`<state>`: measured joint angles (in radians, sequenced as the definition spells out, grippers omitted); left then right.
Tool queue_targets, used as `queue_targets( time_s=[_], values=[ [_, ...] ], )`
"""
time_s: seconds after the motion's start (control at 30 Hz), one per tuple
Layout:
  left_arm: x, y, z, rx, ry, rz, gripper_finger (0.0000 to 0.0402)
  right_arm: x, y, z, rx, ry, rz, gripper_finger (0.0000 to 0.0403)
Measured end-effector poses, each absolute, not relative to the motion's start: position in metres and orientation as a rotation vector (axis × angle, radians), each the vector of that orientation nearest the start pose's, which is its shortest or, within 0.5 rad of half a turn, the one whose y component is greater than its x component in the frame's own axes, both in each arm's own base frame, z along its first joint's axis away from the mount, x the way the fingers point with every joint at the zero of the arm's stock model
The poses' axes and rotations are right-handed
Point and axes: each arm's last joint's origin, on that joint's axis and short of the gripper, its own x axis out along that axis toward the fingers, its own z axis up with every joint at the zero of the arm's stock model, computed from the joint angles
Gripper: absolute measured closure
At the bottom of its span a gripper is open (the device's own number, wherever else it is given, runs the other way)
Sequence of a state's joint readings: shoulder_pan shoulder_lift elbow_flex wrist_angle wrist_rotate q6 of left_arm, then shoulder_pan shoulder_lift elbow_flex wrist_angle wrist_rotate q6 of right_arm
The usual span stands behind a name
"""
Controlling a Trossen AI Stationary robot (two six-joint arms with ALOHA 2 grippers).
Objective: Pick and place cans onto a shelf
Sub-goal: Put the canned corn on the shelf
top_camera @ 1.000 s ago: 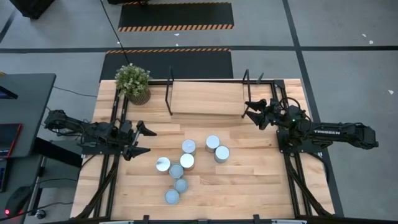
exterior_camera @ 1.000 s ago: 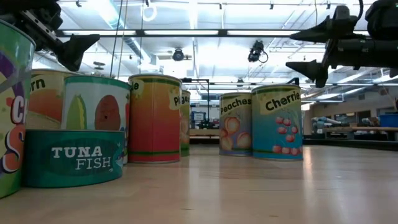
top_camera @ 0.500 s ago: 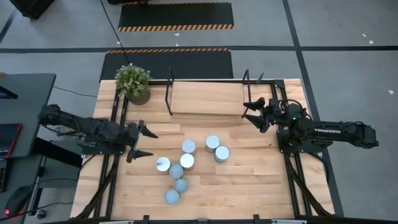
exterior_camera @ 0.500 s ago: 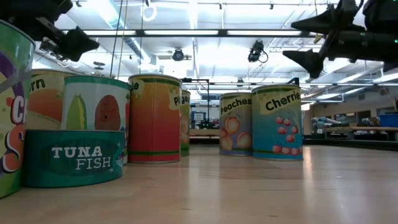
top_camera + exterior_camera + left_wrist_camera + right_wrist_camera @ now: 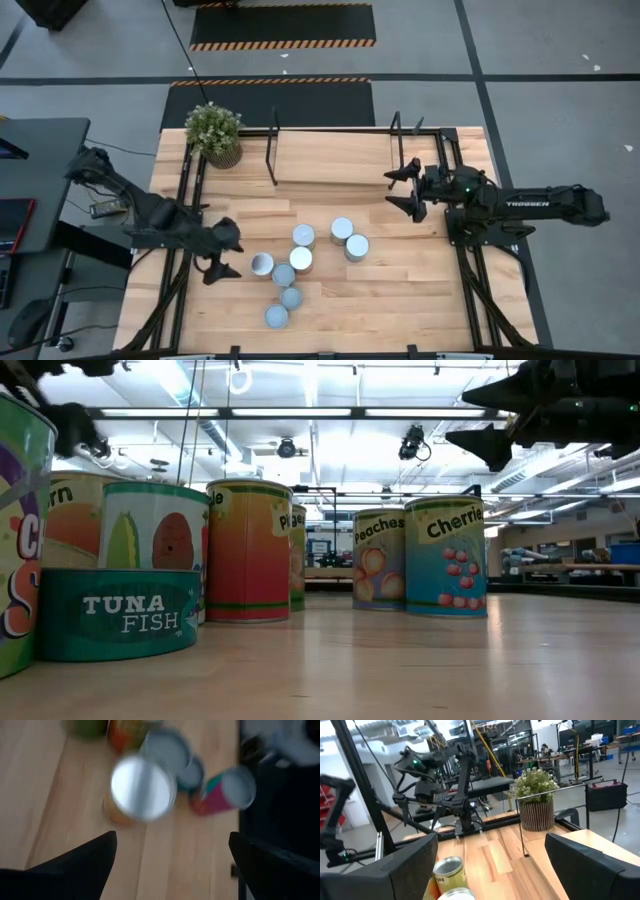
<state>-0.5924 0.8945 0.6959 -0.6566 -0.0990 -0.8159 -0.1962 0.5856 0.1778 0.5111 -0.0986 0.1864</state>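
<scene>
Several cans with silver round tops (image 5: 300, 259) stand upright in a cluster on the table's middle and near part. In the low view their labelled sides (image 5: 247, 550) show. My left gripper (image 5: 224, 252) hangs open, tilted downward, just left of the cluster. In the left wrist view its fingers (image 5: 172, 865) frame a silver-topped can (image 5: 142, 787) that lies ahead of them. My right gripper (image 5: 399, 188) is open and roughly level, in the air by the right end of the shelf (image 5: 330, 157). The shelf stands at the table's far side.
A potted plant (image 5: 215, 133) stands at the far left corner, beside the shelf's black rods (image 5: 272, 150). Black frame rails (image 5: 182, 260) run along both side edges of the table. Bare wood lies to the right of the cans (image 5: 420, 280).
My left gripper has swung toward the table's near edge and the cans, lowering and tipping from level to pointing downward. My right gripper has risen a little, moved toward the table's left and rolled. Both stayed open. The cans have not moved.
</scene>
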Motion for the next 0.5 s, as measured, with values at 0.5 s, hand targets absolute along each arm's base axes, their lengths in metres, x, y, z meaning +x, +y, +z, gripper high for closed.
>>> queue_targets(
  time_s=[0.5],
  values=[
    [0.164, -0.129, 0.192, -0.292, 1.184, 0.016, 0.001, 0.169, 0.003, 0.213, -0.044, -0.004, -0.097, 0.0027]
  ],
)
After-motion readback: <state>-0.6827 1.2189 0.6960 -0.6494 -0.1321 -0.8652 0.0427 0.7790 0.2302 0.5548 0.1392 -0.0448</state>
